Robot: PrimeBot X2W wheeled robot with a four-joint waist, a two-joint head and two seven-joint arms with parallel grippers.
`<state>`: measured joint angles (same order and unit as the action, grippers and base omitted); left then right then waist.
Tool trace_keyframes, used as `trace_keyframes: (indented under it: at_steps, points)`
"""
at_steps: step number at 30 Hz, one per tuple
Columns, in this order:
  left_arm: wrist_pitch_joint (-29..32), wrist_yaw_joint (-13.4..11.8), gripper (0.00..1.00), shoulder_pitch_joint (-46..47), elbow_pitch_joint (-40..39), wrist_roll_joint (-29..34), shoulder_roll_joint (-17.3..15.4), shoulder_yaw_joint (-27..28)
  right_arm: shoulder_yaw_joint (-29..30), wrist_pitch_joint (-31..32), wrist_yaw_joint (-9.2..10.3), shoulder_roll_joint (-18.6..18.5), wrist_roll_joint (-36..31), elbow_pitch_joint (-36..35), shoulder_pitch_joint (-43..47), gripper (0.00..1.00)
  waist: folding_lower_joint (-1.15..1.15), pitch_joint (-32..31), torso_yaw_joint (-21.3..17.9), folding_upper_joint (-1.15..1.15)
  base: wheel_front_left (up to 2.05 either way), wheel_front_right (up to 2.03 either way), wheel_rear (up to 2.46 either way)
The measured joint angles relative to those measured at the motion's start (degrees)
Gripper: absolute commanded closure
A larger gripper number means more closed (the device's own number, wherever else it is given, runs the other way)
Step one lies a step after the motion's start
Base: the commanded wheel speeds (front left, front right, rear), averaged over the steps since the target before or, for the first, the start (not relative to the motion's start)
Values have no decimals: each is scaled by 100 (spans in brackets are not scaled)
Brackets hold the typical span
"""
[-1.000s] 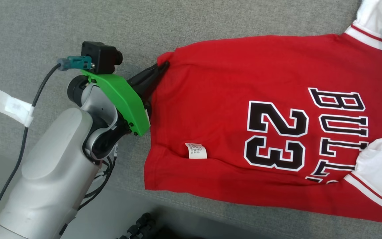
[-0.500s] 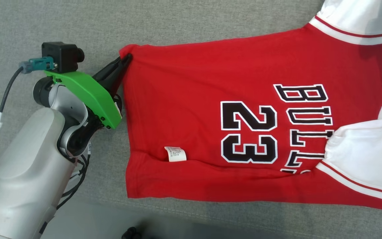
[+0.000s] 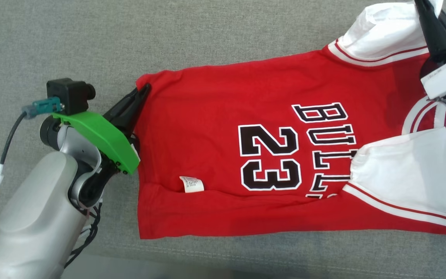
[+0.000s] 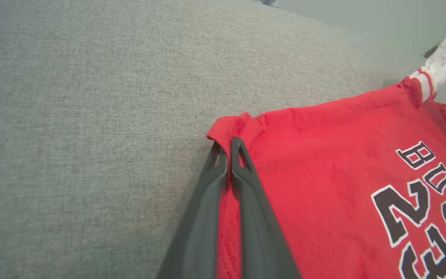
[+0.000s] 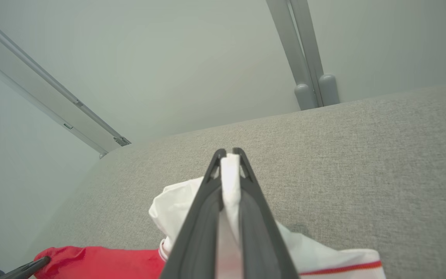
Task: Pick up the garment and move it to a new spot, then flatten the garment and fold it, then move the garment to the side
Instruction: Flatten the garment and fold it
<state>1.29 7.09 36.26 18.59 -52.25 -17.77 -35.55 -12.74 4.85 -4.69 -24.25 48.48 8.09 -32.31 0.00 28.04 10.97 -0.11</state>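
Observation:
The garment (image 3: 215, 104) is a red jersey with white sleeves and black "BULLS 23" print, spread across the grey cushion. My left gripper (image 3: 144, 90) is shut on its far hem corner (image 4: 230, 130), and in the left wrist view red cloth is pinched between the dark fingers (image 4: 246, 186). My right gripper (image 5: 227, 153) is shut on the white far sleeve (image 3: 381, 35), with white cloth showing between its fingers (image 5: 203, 205). The near white sleeve (image 3: 405, 174) lies folded over the chest. A white care label (image 3: 191, 184) sticks out near the lower hem.
The grey fabric surface (image 3: 91, 38) extends to the left and beyond the garment. Its front seam edge (image 3: 246, 257) runs along the bottom of the head view. A pale wall with grey rails (image 5: 308, 58) stands behind the surface.
The head camera has shifted, so the picture slid left. The right gripper has come into view, closed on the far sleeve. The left gripper keeps its hold on the hem corner.

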Motion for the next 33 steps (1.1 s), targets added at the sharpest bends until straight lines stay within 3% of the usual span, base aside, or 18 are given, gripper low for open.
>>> trace_keyframes:
  at_steps: [10,15,20,31,32,33]
  points:
    - [-369,2,100,-800,-102,-34,-158,-122,244,-383,-9,98,226,-339,1345,100,0,-452,-133,0,0,0,0]
    - [-564,2,100,-1268,-157,-169,-177,-31,162,-466,-1,348,465,-584,2220,100,0,-749,-186,0,0,0,0]
    - [-639,2,100,-1660,-266,-291,-471,76,-18,-489,21,516,514,-883,2752,100,0,-982,-302,0,0,0,0]
    - [-515,-1,100,-2118,-591,-386,-643,-21,-52,-467,85,279,485,-1296,3262,100,-1,-1220,-673,0,0,0,0]
    - [-464,-5,100,-2172,-602,-388,-661,-49,-111,-378,113,214,463,-1295,3341,78,0,-1230,-687,0,0,0,0]
    - [-435,-12,86,-2232,-620,-387,-688,-69,-197,-297,119,146,386,-1295,3423,24,0,-1233,-700,0,0,0,0]
